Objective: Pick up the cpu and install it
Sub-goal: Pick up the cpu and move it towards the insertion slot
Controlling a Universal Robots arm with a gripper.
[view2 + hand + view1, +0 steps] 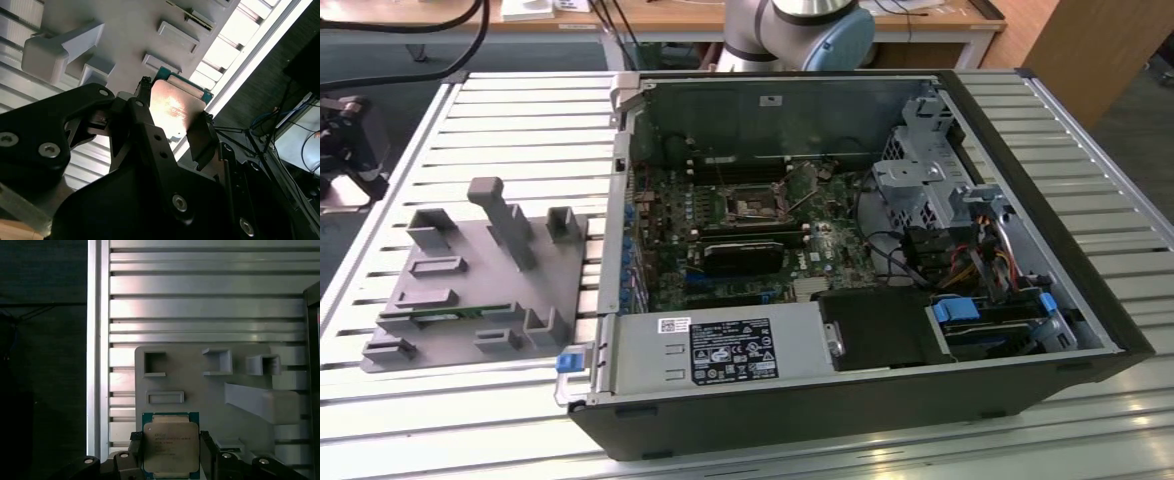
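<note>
Slatted metal table, office desks behind. Exterior view: open computer case just beside grey tray; socket on board looked unfilled.

Second wrist view: gripper pinched cpu by opposite edges, fingers against rim, tray underneath.

First wrist view: cpu hung over tray's edge.

I judged pick-up step in hand, install not done. Thin-edge hold called for level, gentle handling; socket well apart from tray.

The cpu is a flat square chip, shiny silver on top with a thin green rim. The gripper pinches its sides above the grey tray.
</note>
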